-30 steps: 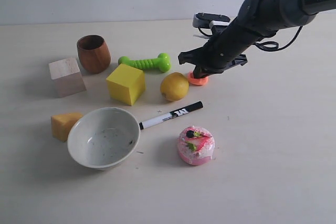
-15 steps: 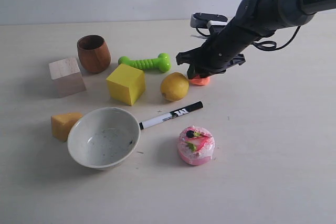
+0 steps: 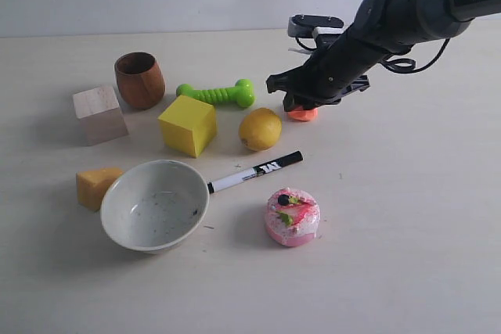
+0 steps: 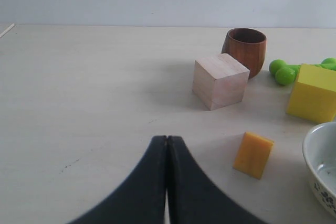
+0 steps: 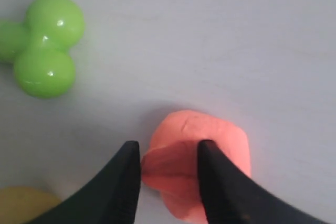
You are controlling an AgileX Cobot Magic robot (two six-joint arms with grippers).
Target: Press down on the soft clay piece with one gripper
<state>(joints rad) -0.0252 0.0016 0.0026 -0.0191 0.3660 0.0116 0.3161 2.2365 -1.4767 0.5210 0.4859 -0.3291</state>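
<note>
Orange clay (image 5: 220,137), crease only in wrist view

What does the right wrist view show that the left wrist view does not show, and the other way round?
Only the right wrist view: the soft clay piece, with the right gripper over it, fingers apart, and a yellow edge in one corner. Only the left wrist view: the left gripper, shut, the pale wooden cube, the brown cup, the yellow cube, the cheese wedge and part of the white bowl. Both: the green toy bone and the light table.
</note>
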